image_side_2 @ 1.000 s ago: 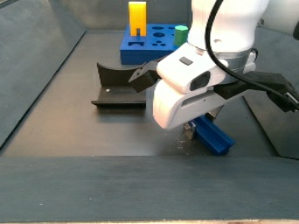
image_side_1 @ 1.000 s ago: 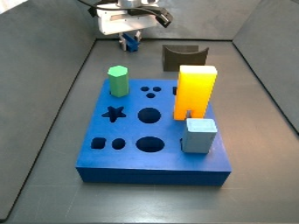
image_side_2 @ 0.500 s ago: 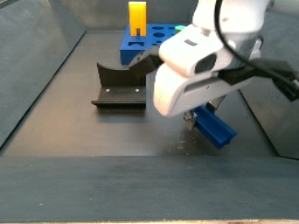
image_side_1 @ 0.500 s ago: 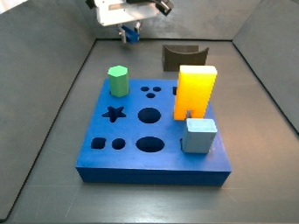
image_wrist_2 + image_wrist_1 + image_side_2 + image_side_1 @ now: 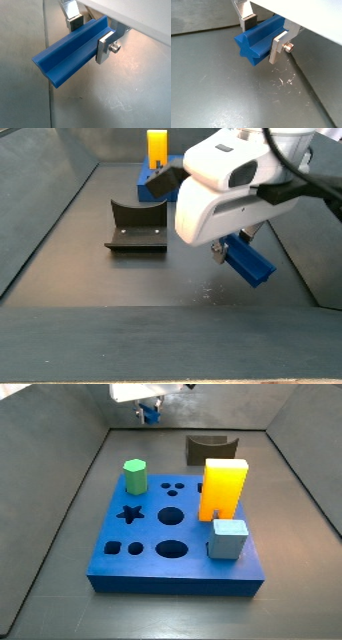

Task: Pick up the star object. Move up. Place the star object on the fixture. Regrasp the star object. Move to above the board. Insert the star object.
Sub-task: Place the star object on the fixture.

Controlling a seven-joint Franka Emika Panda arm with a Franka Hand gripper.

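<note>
My gripper (image 5: pixel 263 34) is shut on the star object (image 5: pixel 256 43), a dark blue peg with a star-shaped cross-section, gripped across its length between the silver fingers (image 5: pixel 278 48). Both wrist views show it held clear above the grey floor; it also shows in a wrist view (image 5: pixel 70 52). In a side view the gripper (image 5: pixel 230 246) hangs well above the floor with the star object (image 5: pixel 249 264) slanting down from it. In a side view the star object (image 5: pixel 148 412) is at the far back. The fixture (image 5: pixel 209 449) stands behind the blue board (image 5: pixel 174 534); it also shows in a side view (image 5: pixel 135 228).
On the board stand a green hexagonal peg (image 5: pixel 135 476), a tall yellow-orange block (image 5: pixel 222 487) and a pale blue cube (image 5: pixel 229 538). Grey walls (image 5: pixel 54 198) enclose the floor. Scratch marks (image 5: pixel 281 82) lie on the floor under the gripper.
The gripper has risen with the star object held in it, lifting it off the floor. Board, pegs and fixture have not moved.
</note>
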